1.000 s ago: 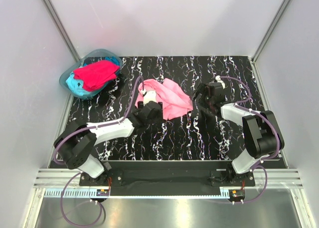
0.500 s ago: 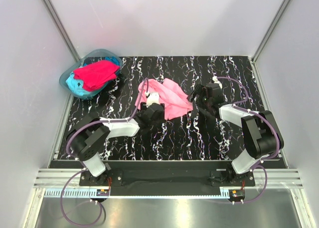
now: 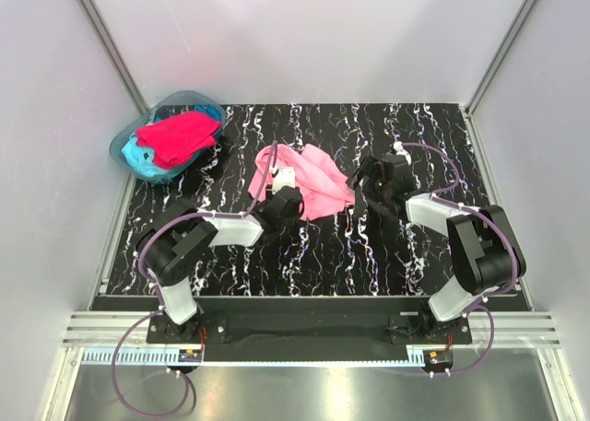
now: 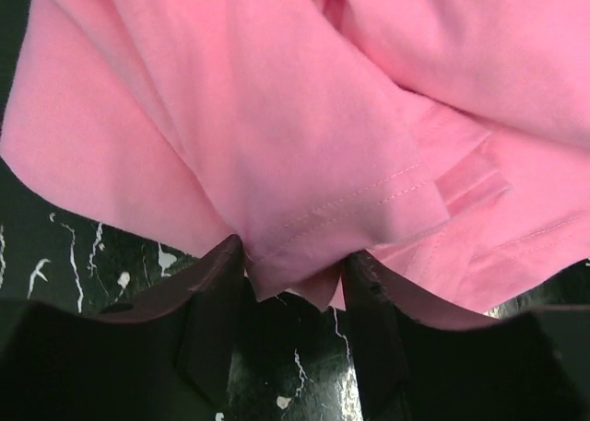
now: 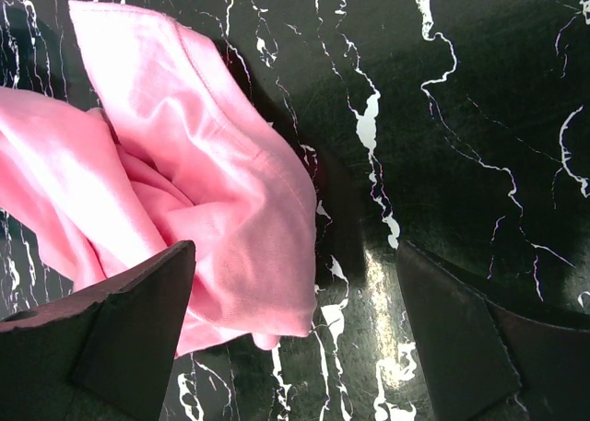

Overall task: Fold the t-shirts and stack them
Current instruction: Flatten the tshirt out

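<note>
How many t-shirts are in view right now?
3: the pink t-shirt crumpled mid-table; the red t-shirt lying on the turquoise t-shirt in the plastic tub at far left. More may be hidden underneath.

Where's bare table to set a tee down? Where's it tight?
Bare: near strip of the table between the arms, in front of the pink tee; far right corner beyond the right gripper. Crowded: centre, left gripper and right gripper flanking that tee; far left corner, tub with the red tee and turquoise tee.
</note>
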Action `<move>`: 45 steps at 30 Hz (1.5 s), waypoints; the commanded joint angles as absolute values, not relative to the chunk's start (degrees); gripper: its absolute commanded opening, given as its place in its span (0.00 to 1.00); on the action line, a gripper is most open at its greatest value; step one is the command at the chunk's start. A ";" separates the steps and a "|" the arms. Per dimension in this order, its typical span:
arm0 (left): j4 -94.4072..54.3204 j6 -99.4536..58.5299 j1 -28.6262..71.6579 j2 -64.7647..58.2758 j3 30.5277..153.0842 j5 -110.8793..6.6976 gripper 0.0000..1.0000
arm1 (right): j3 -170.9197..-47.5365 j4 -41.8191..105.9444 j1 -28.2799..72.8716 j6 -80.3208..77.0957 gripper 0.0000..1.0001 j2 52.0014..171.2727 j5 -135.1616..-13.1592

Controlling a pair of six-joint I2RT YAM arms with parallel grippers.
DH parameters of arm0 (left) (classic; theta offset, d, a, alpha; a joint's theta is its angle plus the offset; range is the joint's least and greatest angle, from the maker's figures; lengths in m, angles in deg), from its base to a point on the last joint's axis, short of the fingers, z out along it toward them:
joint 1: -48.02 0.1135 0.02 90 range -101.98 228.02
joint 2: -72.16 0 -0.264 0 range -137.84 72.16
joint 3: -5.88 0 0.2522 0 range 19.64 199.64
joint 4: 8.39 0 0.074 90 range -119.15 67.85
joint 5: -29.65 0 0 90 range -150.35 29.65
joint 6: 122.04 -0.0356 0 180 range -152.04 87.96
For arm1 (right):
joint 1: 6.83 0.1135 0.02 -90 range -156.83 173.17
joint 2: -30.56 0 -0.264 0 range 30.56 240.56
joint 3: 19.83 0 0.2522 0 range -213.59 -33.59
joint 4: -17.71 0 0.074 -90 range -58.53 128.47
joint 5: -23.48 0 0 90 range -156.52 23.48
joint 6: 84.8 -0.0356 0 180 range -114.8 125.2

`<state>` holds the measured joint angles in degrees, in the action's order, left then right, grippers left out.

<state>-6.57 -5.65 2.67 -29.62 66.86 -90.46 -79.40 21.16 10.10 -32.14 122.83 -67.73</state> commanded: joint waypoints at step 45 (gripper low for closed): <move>-1.52 2.15 6.00 -17.04 57.17 -87.70 0.67 | -80.61 18.64 11.01 -31.62 0.97 123.46 -69.07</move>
<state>-12.52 0.25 4.53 -16.50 57.74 -93.32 -79.33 20.13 10.42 -32.16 125.23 -69.15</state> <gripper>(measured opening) 0.670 0.972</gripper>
